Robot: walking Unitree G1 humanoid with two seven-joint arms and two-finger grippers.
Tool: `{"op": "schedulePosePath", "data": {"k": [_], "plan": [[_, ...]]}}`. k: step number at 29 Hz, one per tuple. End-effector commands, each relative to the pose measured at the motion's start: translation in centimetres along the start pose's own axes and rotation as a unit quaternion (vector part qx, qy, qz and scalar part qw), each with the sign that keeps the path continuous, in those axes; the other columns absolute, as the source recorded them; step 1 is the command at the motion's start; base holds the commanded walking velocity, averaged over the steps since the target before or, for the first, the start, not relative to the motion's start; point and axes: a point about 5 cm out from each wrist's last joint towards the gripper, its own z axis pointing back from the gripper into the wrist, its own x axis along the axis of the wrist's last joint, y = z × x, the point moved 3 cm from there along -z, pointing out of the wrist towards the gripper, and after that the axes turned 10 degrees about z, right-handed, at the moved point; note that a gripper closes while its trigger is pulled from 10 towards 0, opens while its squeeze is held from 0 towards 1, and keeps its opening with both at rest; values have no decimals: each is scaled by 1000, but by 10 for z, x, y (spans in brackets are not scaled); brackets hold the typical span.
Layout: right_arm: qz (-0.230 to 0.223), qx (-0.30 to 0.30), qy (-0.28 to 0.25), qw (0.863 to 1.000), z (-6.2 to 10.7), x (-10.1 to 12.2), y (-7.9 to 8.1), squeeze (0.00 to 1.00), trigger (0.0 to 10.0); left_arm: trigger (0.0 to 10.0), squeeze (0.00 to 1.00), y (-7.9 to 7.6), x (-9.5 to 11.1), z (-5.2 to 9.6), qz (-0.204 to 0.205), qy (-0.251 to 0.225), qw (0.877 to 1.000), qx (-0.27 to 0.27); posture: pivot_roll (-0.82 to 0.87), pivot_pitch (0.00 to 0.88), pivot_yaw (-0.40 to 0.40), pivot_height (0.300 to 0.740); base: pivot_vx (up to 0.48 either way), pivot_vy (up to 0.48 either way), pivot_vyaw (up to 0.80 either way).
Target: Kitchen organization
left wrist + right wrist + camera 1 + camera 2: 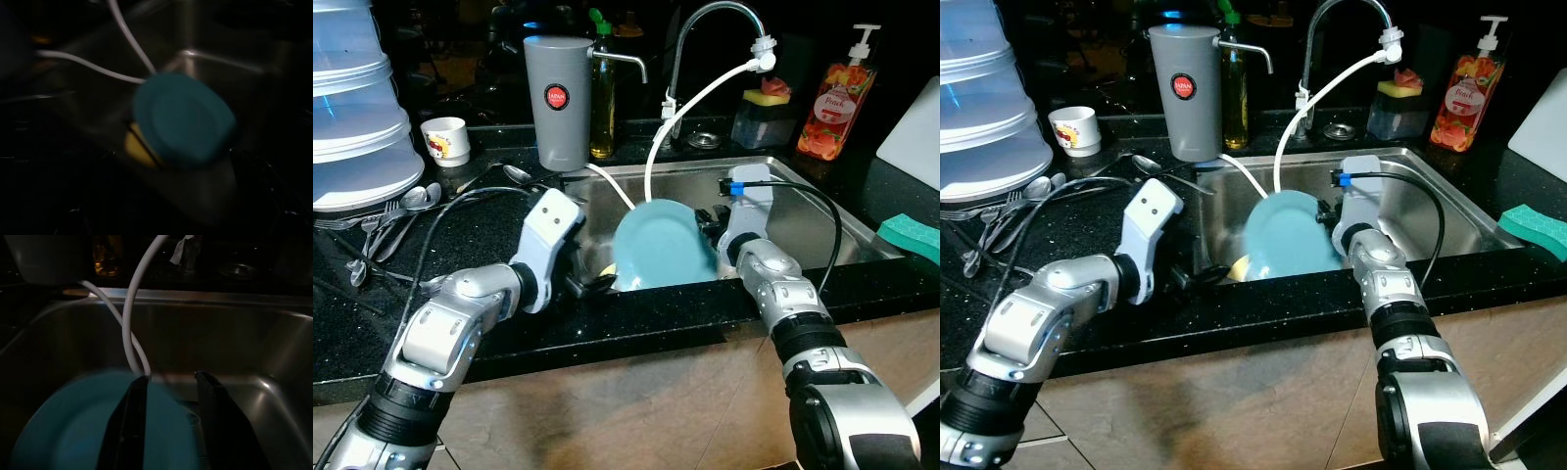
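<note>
Steel sink [822, 211], right tool [171, 382] straddling teal plate [664, 245] rim

- Left arm [460, 313]: silver segmented shells, black joint rings, a white boxy wrist housing with small dark screws.
- Right arm [793, 313]: matching silver and black, with a blue connector and looping black cable.
- Long black fingers [124, 431].

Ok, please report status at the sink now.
Right gripper open over teal plate rim. Left gripper low at sink edge. Plate tilted in sink. White hose hangs behind plate.
</note>
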Motion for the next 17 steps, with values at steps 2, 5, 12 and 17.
{"op": "schedulePosePath", "data": {"k": [2, 5, 12, 17], "plan": [[-3, -12, -15, 1000, -1, 9, -3, 0, 10000, 10000, 0, 15, 5, 2, 2, -11, 999, 48, 41, 33, -1, 740, 0, 0, 0], [-14, -17, -39, 999, -2, 19, -3, 0, 10000, 10000, 0, 43, 18, 9, 14, -53, 988, 146, 43, 38, -4, 740, 0, 0, 0], [-35, 23, -67, 997, -3, 32, 17, 0, 10000, 10000, 1000, 138, 13, 55, 58, -62, 921, 379, 47, 54, -15, 740, 0, 0, 0], [-40, 59, -64, 995, -3, 31, 37, 0, 10000, 10000, 1000, 184, 4, 81, 54, -35, 891, 450, 40, 77, -9, 740, 0, 0, 0]]}}
